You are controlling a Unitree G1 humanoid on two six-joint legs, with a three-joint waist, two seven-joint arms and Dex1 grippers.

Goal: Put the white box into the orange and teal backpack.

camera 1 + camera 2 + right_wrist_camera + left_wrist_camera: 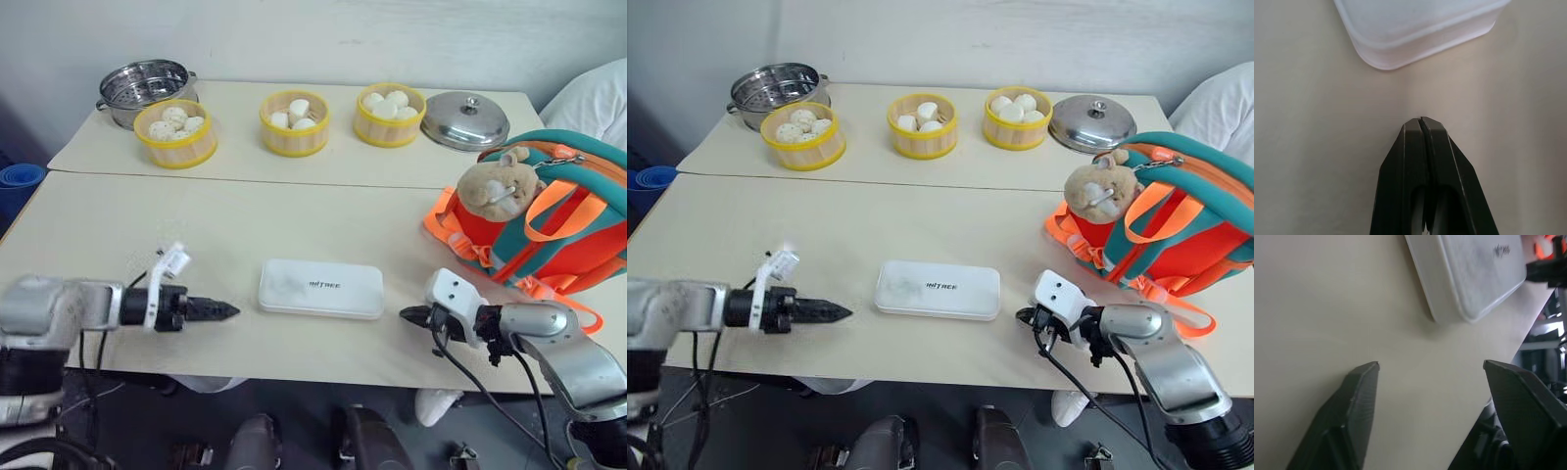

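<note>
White plastic, flat and long with rounded corners and small dark lettering on its lid, the white box (320, 288) lies flat on the beige counter (118, 225) near its front edge, between the two arms and touched by neither. The head views take in the whole spread: the orange and teal backpack (563, 220) stands at the counter's right side, well apart from the box, with a tan plush animal charm (498, 185) hanging at its front and orange straps trailing onto the counter. Along the back sit three yellow steamer baskets (294, 123) of pale buns, a steel pot (147, 88) at the left and a steel lid (464, 120) at the right.

The wrist views show the fingers up close. In the left wrist view the left pincer (1431, 366) is released, its fingers spread wide over bare counter, the box's corner ahead of them. In the right wrist view the right pincer (1420, 119) is clenched, tips pressed together and empty, just short of the box's rounded corner.

Both arms reach in low from either side, each pincer pointing inward at an end of the box.
</note>
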